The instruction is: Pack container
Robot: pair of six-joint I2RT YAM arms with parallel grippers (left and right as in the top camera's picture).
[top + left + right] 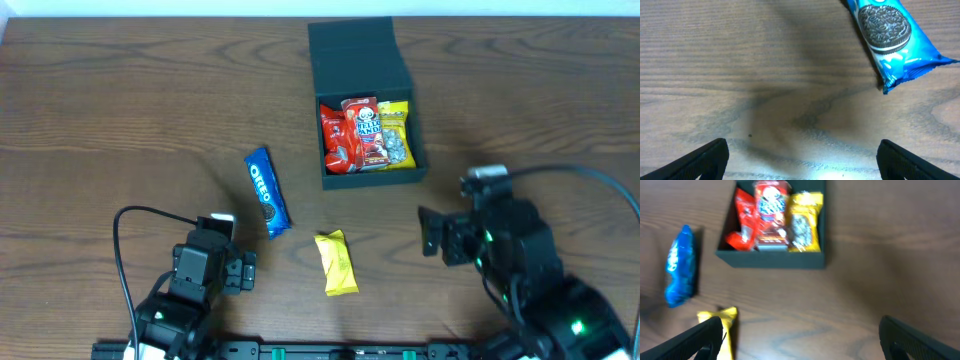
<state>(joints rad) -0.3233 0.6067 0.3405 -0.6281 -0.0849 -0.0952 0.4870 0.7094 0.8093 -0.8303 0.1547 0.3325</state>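
Observation:
The dark green-black container [415, 110] stands open at the table's middle back, its lid [355, 55] folded away, and it shows again in the right wrist view as container [770, 260]. Inside lie a red packet [336, 140], a red-and-white snack packet [365, 130] and a yellow packet [397, 135]. A blue Oreo packet [267, 192] and a yellow packet [336, 263] lie on the table in front. My left gripper [240, 272] is open near the front left, just short of the blue Oreo packet [890, 37]. My right gripper [432, 232] is open at the front right, empty.
The wooden table [120, 120] runs to its back edge at the top of the overhead view. Black cables [125, 250] loop beside the left arm and another cable [590, 175] arcs over the right arm. The yellow packet [725, 317] lies at the front middle of the table.

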